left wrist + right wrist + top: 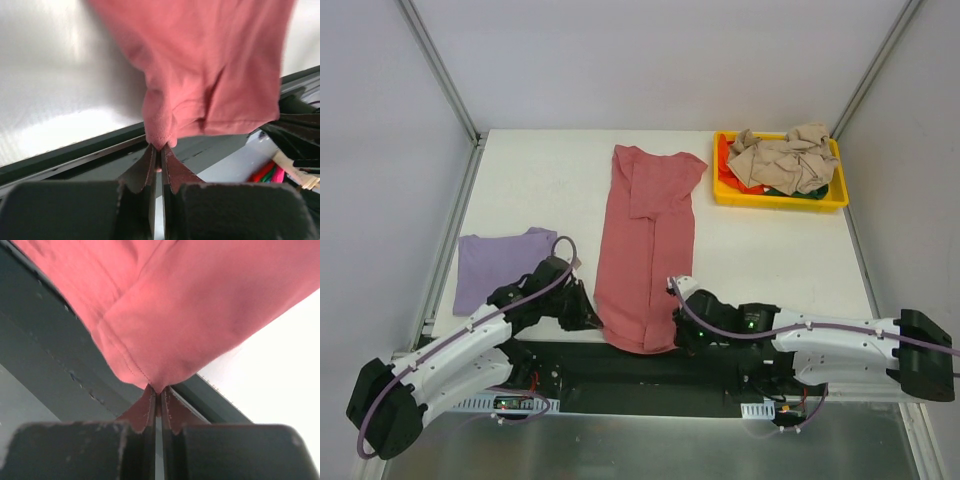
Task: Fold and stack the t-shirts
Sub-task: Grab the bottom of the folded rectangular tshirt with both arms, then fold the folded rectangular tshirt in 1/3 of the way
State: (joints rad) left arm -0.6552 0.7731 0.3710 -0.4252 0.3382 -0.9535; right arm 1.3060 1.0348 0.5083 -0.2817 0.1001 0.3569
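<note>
A large dusty red-pink t-shirt [648, 245] lies folded into a long strip down the middle of the table, its near end hanging over the front edge. My left gripper [592, 318] is shut on the shirt's near left corner [159, 134]. My right gripper [677, 330] is shut on its near right corner [150, 371]. A folded lavender t-shirt [498, 265] lies flat at the left. Beige [782, 158], red [728, 160] and dark green [812, 192] t-shirts lie crumpled in the yellow tray [778, 200] at the back right.
The table's dark front rail [620, 365] runs under both grippers. Grey walls and metal frame posts [440, 70] close in the back and sides. Coloured cables [267, 174] show at the right of the left wrist view.
</note>
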